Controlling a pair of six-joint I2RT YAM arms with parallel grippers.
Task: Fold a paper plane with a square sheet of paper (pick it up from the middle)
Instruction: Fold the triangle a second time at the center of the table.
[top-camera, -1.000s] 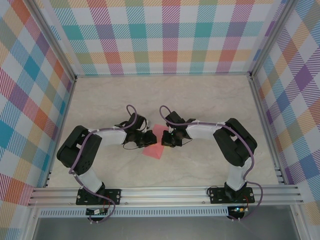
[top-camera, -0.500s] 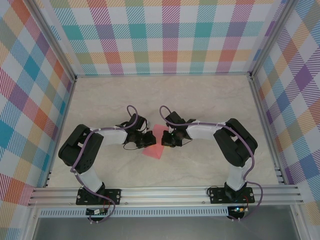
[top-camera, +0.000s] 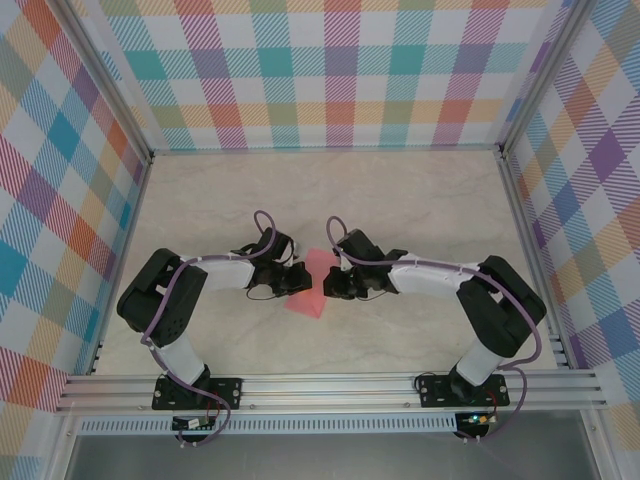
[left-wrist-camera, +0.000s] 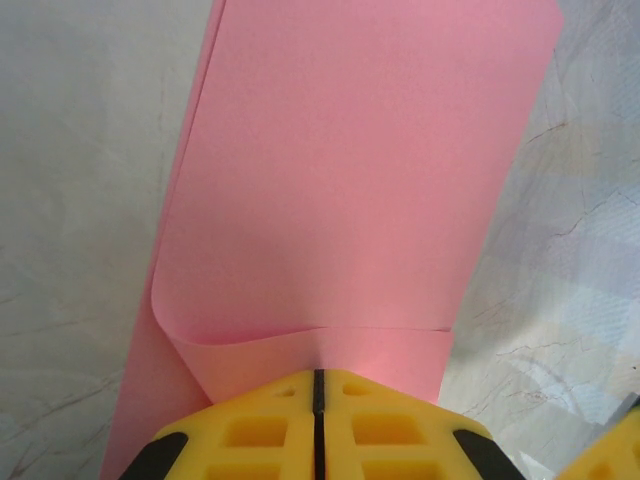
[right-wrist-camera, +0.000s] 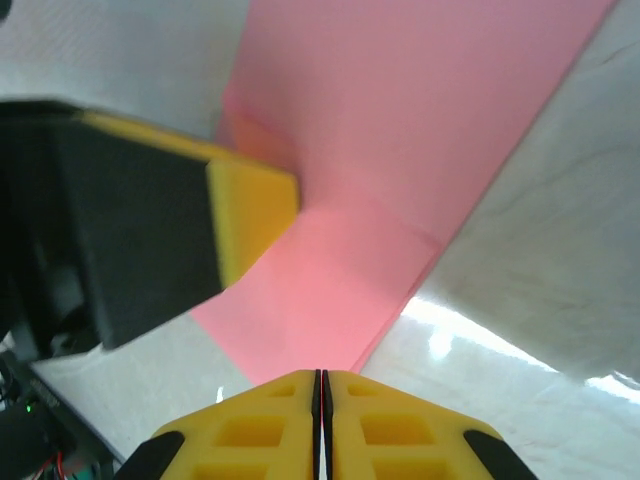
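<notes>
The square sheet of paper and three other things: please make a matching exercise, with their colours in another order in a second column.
Things:
1. square sheet of paper
2. left tool
3. table
4. walls

Colours:
a. pale marble
b. checks of many colours
c. salmon pink
d. yellow and black

Pairs: 1-c, 2-d, 3-a, 4-b

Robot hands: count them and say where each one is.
2. The left hand, shut, is at the left side of the pink paper at mid-table; the right hand, shut, is at its right side.
</notes>
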